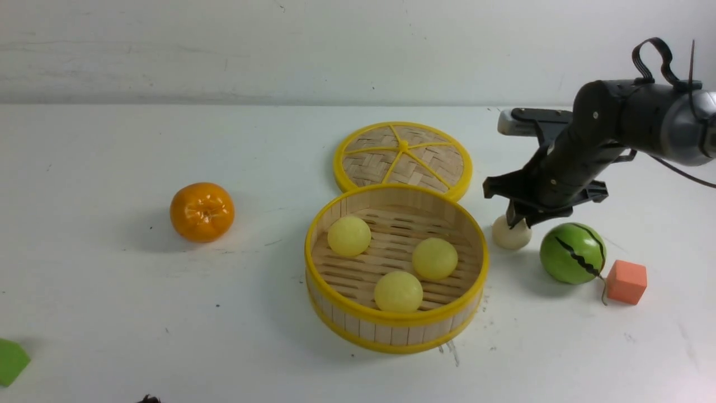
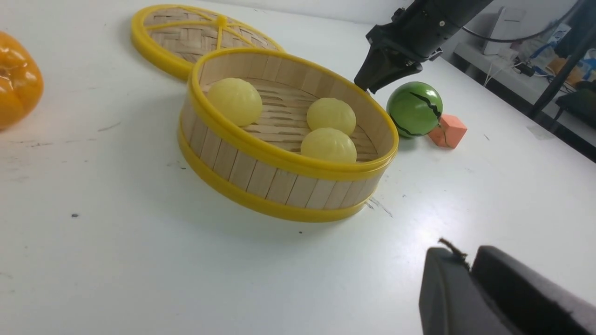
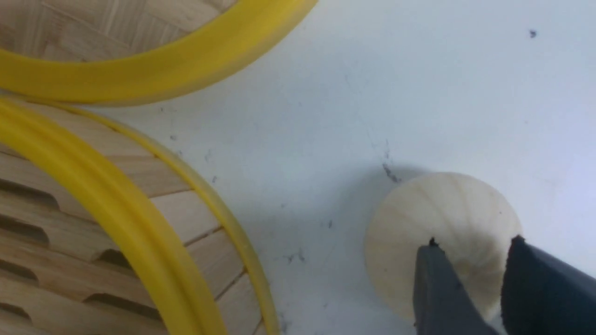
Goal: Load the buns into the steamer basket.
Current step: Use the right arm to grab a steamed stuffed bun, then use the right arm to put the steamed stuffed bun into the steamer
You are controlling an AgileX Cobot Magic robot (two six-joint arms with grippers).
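The steamer basket (image 1: 391, 320) stands mid-table and holds three pale yellow buns (image 1: 349, 235) (image 1: 434, 258) (image 1: 397, 291). The left wrist view shows the same basket (image 2: 279, 158) with its buns (image 2: 234, 101) (image 2: 331, 115) (image 2: 328, 145). A cream-white bun (image 1: 512, 235) rests on the table just right of the basket. My right gripper (image 1: 517, 221) comes down on its top, and in the right wrist view the gripper (image 3: 472, 242) is still part open over the bun (image 3: 437, 209). My left gripper (image 2: 468, 258) hovers well above bare table near the basket's front, shut and empty.
The flat woven lid (image 1: 403, 154) lies behind the basket, touching its rim. An orange (image 1: 202, 211) sits at the left. A green striped ball (image 1: 571, 253) and an orange-red cube (image 1: 626, 281) lie close to the right gripper. A green piece (image 1: 10, 361) shows at the left edge.
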